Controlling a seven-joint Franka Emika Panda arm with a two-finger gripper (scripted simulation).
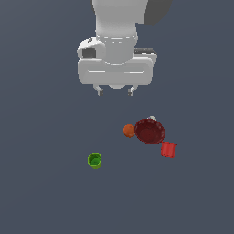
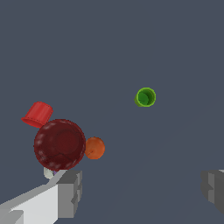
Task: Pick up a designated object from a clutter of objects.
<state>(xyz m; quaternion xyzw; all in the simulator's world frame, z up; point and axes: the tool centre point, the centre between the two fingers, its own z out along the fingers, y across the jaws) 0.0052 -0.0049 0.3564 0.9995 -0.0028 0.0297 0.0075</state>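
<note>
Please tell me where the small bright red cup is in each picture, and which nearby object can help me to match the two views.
Exterior view: the bright red cup sits low on the exterior view's right, just beside the dark red bowl.
Wrist view: the bright red cup lies against the dark red bowl, on the side away from the orange ball.
Shared landmark: the dark red bowl, between cup and ball.

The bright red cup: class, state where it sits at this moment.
In the exterior view the bright red cup sits right of centre, just below and right of the dark red bowl, far from the green cup on the left.
</note>
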